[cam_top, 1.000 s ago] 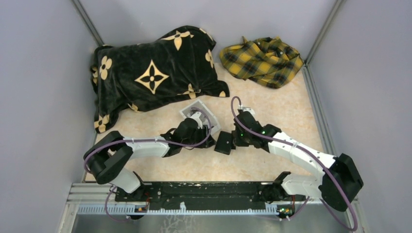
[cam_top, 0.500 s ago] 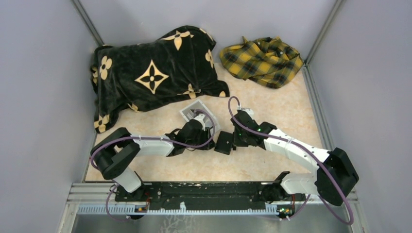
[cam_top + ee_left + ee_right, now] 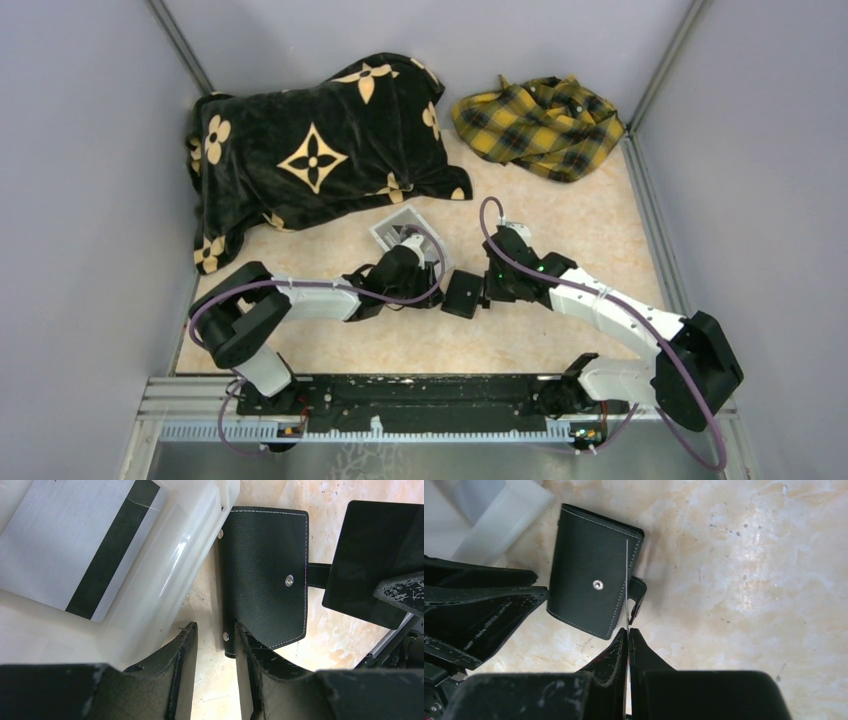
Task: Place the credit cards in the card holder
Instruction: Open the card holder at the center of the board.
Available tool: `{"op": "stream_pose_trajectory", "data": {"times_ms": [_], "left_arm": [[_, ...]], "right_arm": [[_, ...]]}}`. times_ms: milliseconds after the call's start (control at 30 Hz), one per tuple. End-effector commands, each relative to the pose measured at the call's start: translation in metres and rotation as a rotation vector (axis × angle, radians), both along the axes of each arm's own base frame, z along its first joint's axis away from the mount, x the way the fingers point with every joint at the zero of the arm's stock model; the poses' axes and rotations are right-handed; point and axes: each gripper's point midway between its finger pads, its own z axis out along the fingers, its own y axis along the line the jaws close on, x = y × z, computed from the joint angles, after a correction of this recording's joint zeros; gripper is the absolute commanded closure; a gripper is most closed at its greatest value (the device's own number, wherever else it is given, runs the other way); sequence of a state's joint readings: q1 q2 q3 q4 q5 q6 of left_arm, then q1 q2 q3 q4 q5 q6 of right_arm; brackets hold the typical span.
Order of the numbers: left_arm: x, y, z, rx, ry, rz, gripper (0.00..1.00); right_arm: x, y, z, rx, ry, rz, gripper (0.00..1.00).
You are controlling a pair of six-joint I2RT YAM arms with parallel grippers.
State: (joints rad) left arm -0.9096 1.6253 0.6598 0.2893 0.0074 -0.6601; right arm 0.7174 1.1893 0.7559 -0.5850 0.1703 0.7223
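The card holder (image 3: 265, 575) is a closed black wallet with a snap stud, lying flat beside the box; its strap clasp (image 3: 636, 597) pokes out of one edge. My left gripper (image 3: 216, 627) hangs just over its spine corner. The jaws are open, with bare floor showing between them, and one fingertip (image 3: 242, 635) overlaps the wallet's corner. My right gripper (image 3: 628, 631) is shut on a dark credit card (image 3: 370, 555), seen edge-on in the right wrist view, right at the wallet's strap side. A silver credit card (image 3: 75, 545) with a black stripe lies in the box.
A clear-white open-top box (image 3: 405, 228) stands just behind the left gripper, against the wallet. A black blanket with gold flower prints (image 3: 320, 150) and a yellow plaid cloth (image 3: 540, 125) lie at the back. Grey walls close in both sides.
The left arm has reached a little further toward the wallet and its jaws have narrowed slightly. The right gripper stays shut on the dark card, shifted only slightly.
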Motion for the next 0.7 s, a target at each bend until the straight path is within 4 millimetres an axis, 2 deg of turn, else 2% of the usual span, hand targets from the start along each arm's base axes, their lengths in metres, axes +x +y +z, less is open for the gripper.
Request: {"op": "stream_pose_trajectory", "data": {"times_ms": [0,367,667], "left_arm": [[0.000,-0.003,-0.002,0.022,-0.008,-0.009,0.60],[-0.004,0.001,-0.007,0.042,-0.005,0.003,0.60],[-0.006,0.007,-0.011,0.056,-0.001,0.021,0.61]], "right_arm": [[0.005,0.000,0.007,0.069,-0.029,-0.034,1.00],[0.002,-0.003,-0.005,0.115,-0.007,-0.057,1.00],[0.008,0.000,-0.006,0.268,-0.012,-0.097,1.00]]}}
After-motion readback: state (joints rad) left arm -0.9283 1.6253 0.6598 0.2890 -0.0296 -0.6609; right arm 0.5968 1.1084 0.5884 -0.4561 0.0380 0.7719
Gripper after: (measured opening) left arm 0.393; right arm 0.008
